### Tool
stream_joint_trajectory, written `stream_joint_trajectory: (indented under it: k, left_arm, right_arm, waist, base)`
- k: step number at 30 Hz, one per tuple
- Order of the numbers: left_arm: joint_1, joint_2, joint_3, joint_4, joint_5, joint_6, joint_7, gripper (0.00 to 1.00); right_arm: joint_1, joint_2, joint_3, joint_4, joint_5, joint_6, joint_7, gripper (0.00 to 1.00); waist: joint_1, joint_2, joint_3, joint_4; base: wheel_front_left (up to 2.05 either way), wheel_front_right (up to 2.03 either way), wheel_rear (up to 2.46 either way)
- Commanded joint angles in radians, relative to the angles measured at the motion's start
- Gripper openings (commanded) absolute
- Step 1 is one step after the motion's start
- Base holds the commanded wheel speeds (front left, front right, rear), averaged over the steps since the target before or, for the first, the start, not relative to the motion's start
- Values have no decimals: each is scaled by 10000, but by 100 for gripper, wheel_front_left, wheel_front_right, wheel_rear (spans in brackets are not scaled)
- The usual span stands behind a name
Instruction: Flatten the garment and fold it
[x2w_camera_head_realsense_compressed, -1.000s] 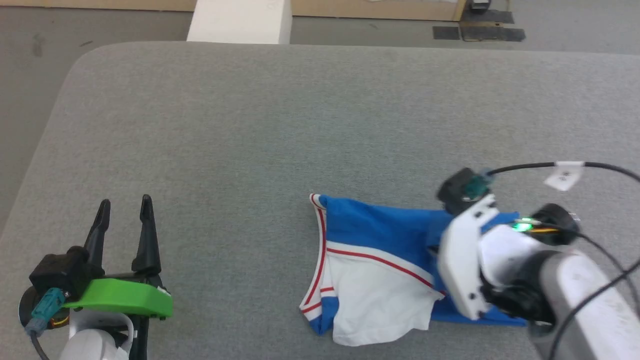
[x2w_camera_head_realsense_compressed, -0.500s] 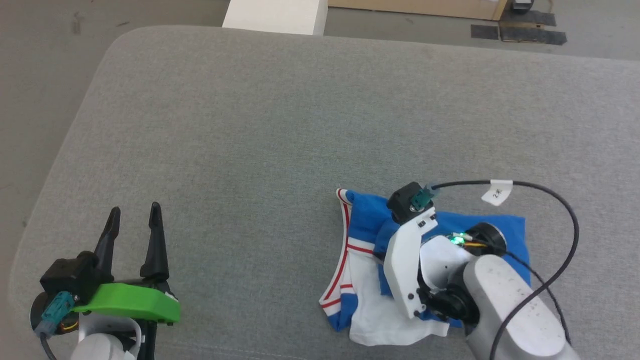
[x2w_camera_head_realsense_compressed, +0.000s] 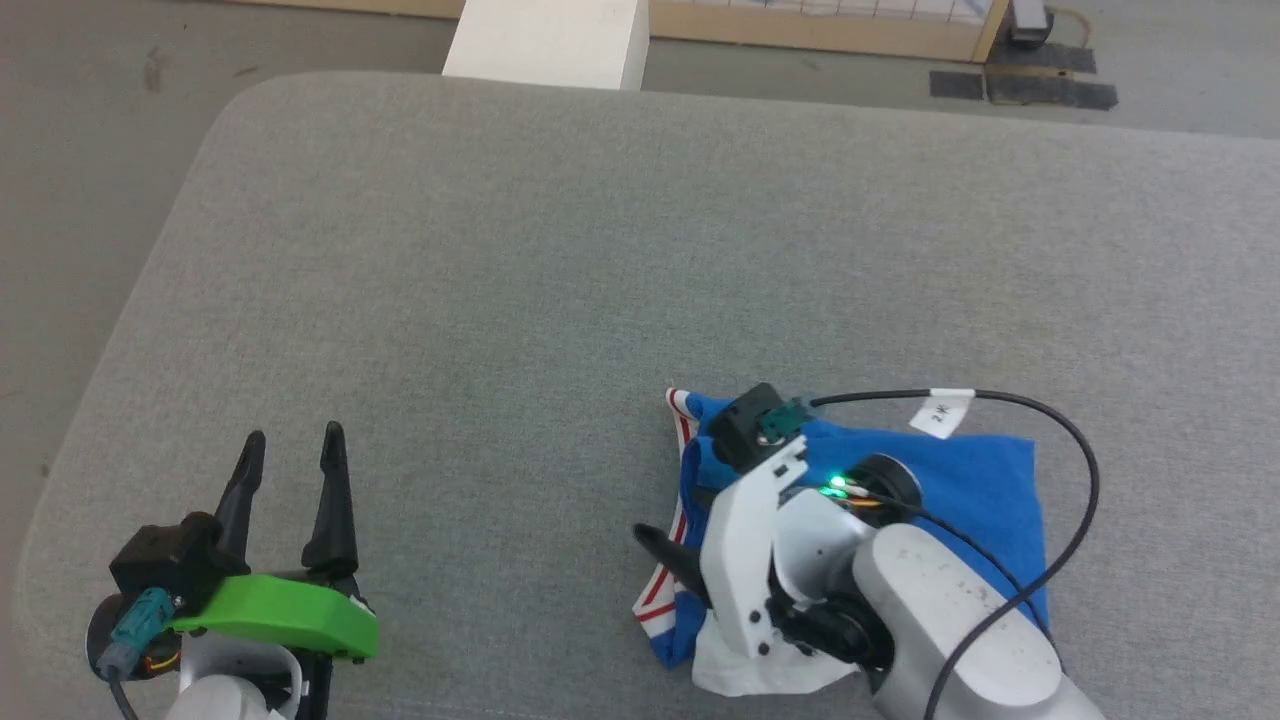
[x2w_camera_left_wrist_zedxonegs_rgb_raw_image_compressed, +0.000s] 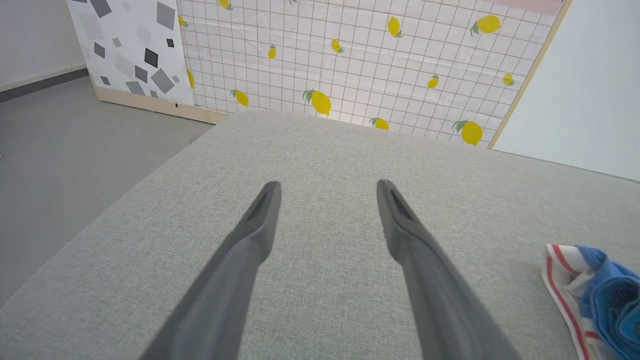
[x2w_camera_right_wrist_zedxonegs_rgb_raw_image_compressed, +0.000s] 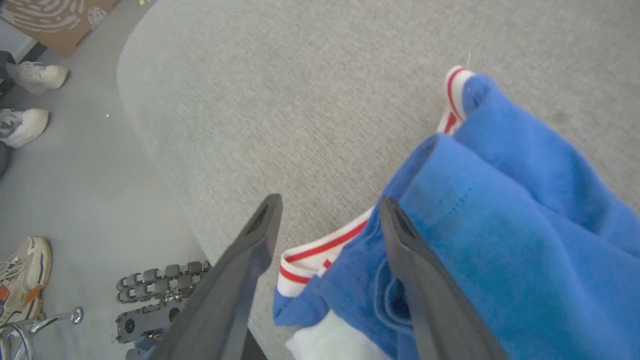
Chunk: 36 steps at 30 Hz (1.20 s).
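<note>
Down at the near edge of the grey padded table (x2w_camera_head_realsense_compressed: 600, 250), the right gripper (x2w_camera_right_wrist_zedxonegs_rgb_raw_image_compressed: 330, 202) sits low over the garment (x2w_camera_head_realsense_compressed: 960, 480). Its fingers are spread wide with nothing pinched between them, and a puffed-up blue fold leans against the outer side of one finger. Off to the other side, the left gripper (x2w_camera_head_realsense_compressed: 294, 437) hangs well apart from the cloth, also wide and empty.

My worry is that raised fold. It looks loose, so if the arm backs out sideways, a finger could catch the hem and flip the top layer open. The bundle also lies close to the table's near rim, so a tug toward the robot might slide it off. Soft jersey like this probably won't hold a crease on its own either.

Looks-wise it's a compact, roughly rectangular packet, blue on top. The right half is fairly flat and the left end is messier, with red-and-white striped trim poking out and a white piece sticking out at the near corner. I'd call it mostly folded, just not tidy.

Farther back, a white block (x2w_camera_head_realsense_compressed: 545, 40) stands past the table's far edge, and a lemon-print panel (x2w_camera_left_wrist_zedxonegs_rgb_raw_image_compressed: 350, 50) stands behind it.
</note>
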Motion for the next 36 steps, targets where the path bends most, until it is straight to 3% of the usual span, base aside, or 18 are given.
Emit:
stream_joint_trajectory:
  k: [1, 6, 9, 19, 26, 36]
  left_arm:
    - [137, -35, -15, 35, -43, 27, -6, 100]
    - [297, -12, 31, -30, -4, 164, -26, 100]
    - [363, 2, 94, -200, 53, 252, -62, 100]
    - [372, -70, 183, -552, 316, 529, -145, 100]
    - [290, -122, 103, -636, 352, 486, -163, 100]
    - [23, -119, -26, -502, 289, 354, -165, 100]
  right_arm:
    - [-212, 8, 186, -118, 120, -13, -149, 100]
    - [-448, 9, 614, -640, 433, -13, -668, 100]
    - [-502, 9, 297, -1068, 260, -13, -1092, 100]
    - [807, 10, -3112, -2092, -2170, -13, -1201, 100]
    - [2144, 6, -4904, -2419, -3216, -13, -144, 100]
    - [2404, 9, -5396, -1593, -3613, -13, 1139, 100]
  waist:
    - [-1, 0, -204, -176]
    - [-1, 0, -493, -639]
    - [-1, 0, -559, -987]
    - [-1, 0, -474, -1978]
    - [-1, 0, -126, -1936]
    - [-1, 0, 282, -1339]
  base:
    - [0, 0, 0]
    - [0, 0, 0]
    - [0, 0, 0]
    - [0, 0, 0]
    - [0, 0, 0]
    - [0, 0, 0]
